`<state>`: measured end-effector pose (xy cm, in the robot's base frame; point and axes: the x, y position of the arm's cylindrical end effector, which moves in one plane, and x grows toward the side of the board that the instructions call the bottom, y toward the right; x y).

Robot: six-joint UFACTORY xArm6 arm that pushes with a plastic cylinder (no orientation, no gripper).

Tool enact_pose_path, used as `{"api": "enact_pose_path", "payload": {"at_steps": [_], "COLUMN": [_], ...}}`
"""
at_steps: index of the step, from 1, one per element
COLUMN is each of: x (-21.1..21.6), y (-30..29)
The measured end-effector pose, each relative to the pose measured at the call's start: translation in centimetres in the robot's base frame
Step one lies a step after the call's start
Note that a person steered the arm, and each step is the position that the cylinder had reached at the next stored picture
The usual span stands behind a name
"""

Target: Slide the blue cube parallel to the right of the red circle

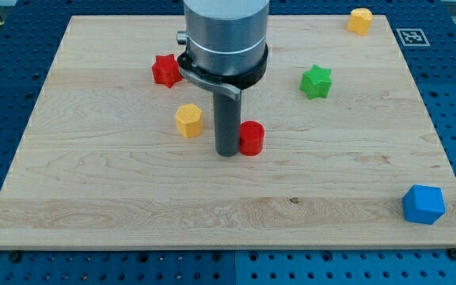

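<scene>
The blue cube [423, 204] sits near the board's bottom right corner. The red circle [252, 138] is a short red cylinder near the board's middle. My tip [227, 153] stands on the board right against the red circle's left side, touching or almost touching it. The blue cube is far to the tip's right and lower in the view. The arm's grey body [224, 36] hangs over the upper middle of the board.
A yellow hexagon block [188, 120] lies just left of my tip. A red star block [165, 70] is at upper left. A green star block [316, 81] is at upper right. A yellow block [360, 20] sits at the top right edge. The wooden board [93, 198] lies on a blue perforated table.
</scene>
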<state>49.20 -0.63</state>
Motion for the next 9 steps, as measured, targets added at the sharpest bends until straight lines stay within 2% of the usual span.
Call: {"api": "enact_pose_path", "payload": {"at_steps": [1, 3, 5, 7, 8, 9], "x": [1.4, 6.0, 12.5, 12.5, 12.4, 11.8], "y": [0.6, 13.2, 22.9, 30.9, 30.6, 27.7]}}
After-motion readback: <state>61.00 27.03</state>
